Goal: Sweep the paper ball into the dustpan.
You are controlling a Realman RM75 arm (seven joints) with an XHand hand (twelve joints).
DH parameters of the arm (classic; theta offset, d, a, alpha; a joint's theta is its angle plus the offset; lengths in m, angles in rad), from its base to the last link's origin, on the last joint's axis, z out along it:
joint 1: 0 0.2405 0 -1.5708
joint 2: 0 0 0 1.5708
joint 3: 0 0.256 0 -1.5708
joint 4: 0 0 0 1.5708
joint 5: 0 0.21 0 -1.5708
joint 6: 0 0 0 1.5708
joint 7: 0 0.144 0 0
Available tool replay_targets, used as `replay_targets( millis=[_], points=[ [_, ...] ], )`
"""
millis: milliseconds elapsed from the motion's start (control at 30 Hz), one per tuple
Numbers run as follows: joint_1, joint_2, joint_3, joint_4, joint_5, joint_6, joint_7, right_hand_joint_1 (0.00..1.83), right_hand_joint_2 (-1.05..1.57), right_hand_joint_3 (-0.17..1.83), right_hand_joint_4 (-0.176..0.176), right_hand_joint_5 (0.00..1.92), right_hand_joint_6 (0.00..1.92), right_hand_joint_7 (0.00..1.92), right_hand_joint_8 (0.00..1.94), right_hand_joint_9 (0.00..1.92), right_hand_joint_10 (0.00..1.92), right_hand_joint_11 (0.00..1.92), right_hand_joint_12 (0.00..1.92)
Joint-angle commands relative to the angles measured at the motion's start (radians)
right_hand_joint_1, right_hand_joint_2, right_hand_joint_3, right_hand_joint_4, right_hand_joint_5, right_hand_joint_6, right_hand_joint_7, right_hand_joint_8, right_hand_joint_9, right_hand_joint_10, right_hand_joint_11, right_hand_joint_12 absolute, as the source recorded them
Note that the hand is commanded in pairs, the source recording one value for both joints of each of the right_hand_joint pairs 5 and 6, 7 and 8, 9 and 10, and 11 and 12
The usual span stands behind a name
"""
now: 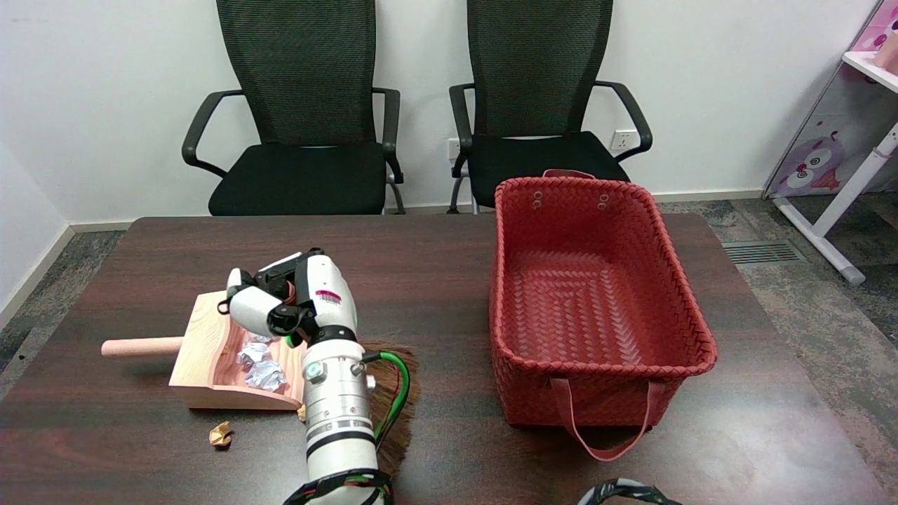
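Crumpled white paper balls (258,365) lie inside the light wooden dustpan (203,365) on the dark worktop (435,280). Left robot hand (280,301) hovers above, fingers curled; its grip state cannot be determined.

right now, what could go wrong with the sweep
1. The small tan ball lies on the table outside the dustpan, near its front corner; a sweep could miss it or push it away.
2. The left hand hangs over the dustpan's open side and may nudge the pan.
3. The arm hides most of the brush, so bristle contact is hard to judge.
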Motion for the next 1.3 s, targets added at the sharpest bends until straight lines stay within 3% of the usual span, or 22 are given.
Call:
replay_targets(
  millis=[33,367,767,1000,1233,1300],
  points=[
    [0.08,0.023,0.006,0.029,0.071,-0.051,0.22,0.98,1.57,1.21,0.176,1.92,1.92,1.92,1.92,1.92,1.92,1.92,1.92],
    [0.151,0.06,0.008,0.027,0.16,-0.097,0.366,1.01,1.57,0.87,0.176,1.92,1.92,1.92,1.92,1.92,1.92,1.92,1.92],
    [0.269,0.099,0.002,0.054,0.232,-0.111,0.46,1.0,1.57,0.89,0.176,1.92,1.92,1.92,1.92,1.92,1.92,1.92,1.92],
    [0.286,0.107,-0.006,0.064,0.264,-0.117,0.46,1.01,1.57,0.73,0.174,1.92,1.92,1.92,1.92,1.92,1.92,1.92,1.92],
    [0.291,0.107,-0.009,0.058,0.26,-0.108,0.524,1.0,1.57,0.7,0.176,1.92,1.92,1.92,1.92,1.92,1.92,1.92,1.92],
    [0.295,0.109,-0.009,0.056,0.258,-0.109,0.548,1.01,1.57,0.69,0.092,1.92,1.92,1.92,1.92,1.92,1.92,1.92,1.92]
  ],
)
